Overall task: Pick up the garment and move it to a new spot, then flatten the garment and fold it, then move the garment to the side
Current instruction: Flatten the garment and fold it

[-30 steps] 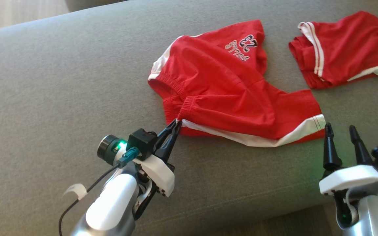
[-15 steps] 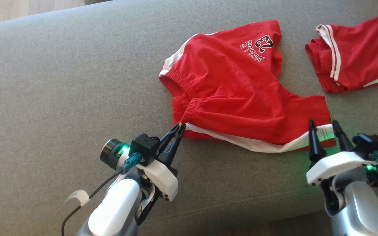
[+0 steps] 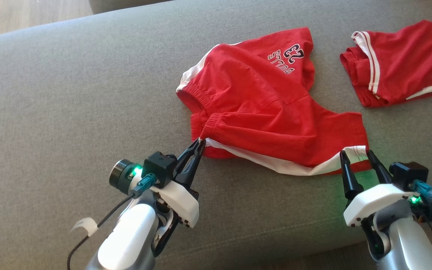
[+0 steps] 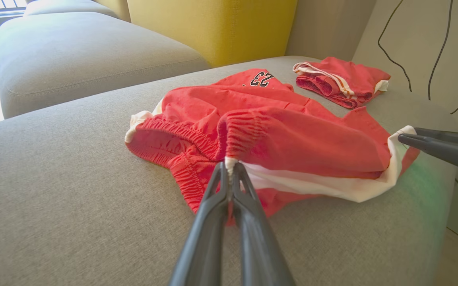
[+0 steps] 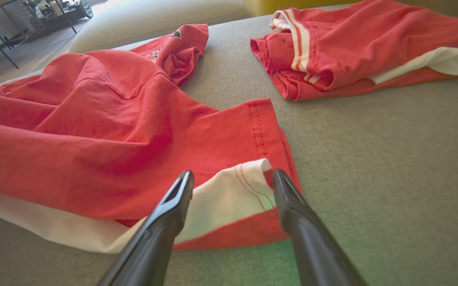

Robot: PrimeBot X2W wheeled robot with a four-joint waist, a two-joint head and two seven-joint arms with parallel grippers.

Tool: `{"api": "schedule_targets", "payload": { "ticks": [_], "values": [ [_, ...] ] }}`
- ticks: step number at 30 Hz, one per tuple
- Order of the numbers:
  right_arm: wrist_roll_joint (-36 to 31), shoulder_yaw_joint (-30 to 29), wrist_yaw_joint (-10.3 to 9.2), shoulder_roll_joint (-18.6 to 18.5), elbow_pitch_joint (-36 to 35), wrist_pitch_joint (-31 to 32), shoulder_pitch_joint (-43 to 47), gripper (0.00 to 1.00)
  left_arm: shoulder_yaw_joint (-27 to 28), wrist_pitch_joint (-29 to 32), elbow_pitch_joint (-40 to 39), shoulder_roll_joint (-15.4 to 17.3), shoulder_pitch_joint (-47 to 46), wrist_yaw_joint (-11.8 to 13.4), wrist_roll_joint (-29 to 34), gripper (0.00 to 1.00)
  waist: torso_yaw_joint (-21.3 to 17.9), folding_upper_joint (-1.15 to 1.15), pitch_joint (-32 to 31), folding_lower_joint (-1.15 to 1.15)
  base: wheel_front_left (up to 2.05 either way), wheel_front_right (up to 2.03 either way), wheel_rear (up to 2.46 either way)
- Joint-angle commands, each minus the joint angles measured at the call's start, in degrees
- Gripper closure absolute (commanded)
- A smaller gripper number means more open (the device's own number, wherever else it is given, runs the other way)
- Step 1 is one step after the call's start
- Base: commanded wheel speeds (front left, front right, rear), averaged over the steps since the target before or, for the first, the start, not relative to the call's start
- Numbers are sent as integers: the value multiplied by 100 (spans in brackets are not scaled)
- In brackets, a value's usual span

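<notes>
The garment (image 3: 261, 108) is a pair of red shorts with white side stripes and a "23" print, lying rumpled on the grey sofa cushion (image 3: 69, 105). My left gripper (image 3: 200, 142) is shut on the waistband corner of the garment (image 4: 261, 135), pinching the white stripe's end between its fingertips (image 4: 229, 169). My right gripper (image 3: 356, 154) stands open at the garment's near right hem corner. Its two fingers straddle the white stripe of the garment (image 5: 94, 131), with the right gripper (image 5: 233, 178) low over the cloth.
A second red garment (image 3: 396, 71) with white stripes lies bunched at the far right of the cushion, also seen as a second red garment (image 5: 364, 51). The cushion's front edge (image 3: 268, 243) runs just below both grippers. A yellow cushion (image 4: 213, 28) stands behind.
My right gripper has moved forward and left to the garment's hem corner, now straddling it. The left gripper stays shut on the waistband. The head camera has shifted a little.
</notes>
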Motion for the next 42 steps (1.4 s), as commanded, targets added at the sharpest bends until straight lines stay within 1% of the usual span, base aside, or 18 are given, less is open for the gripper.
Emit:
{"api": "schedule_targets", "payload": {
  "ticks": [1, 12, 20, 31, 42],
  "values": [
    [33, 151, -1, -47, -248, 60, 2, 0, 233, -70, -160, 7, -58, 23, 42, 100, -11, 0, -17, 0, 0, 0, 0],
    [102, 211, -1, -47, -484, 185, 96, 0, 281, -70, -142, -1, -33, -12, 97, 100, -22, 0, -9, 0, 0, 0, 0],
    [0, 232, -1, -47, -374, 135, -15, 0, 269, -70, -120, -4, -83, -32, 119, 100, 32, 0, 28, 0, 0, 0, 0],
    [-270, -95, -1, -47, -260, -35, -150, 0, 245, -70, -126, -5, -122, -20, 104, 100, 37, 0, 68, 0, 0, 0, 0],
    [-221, 31, -1, -47, -187, -35, -223, 0, 206, -70, -116, -6, -158, -17, 103, 100, 83, 0, 107, 0, 0, 0, 0]
  ]
}}
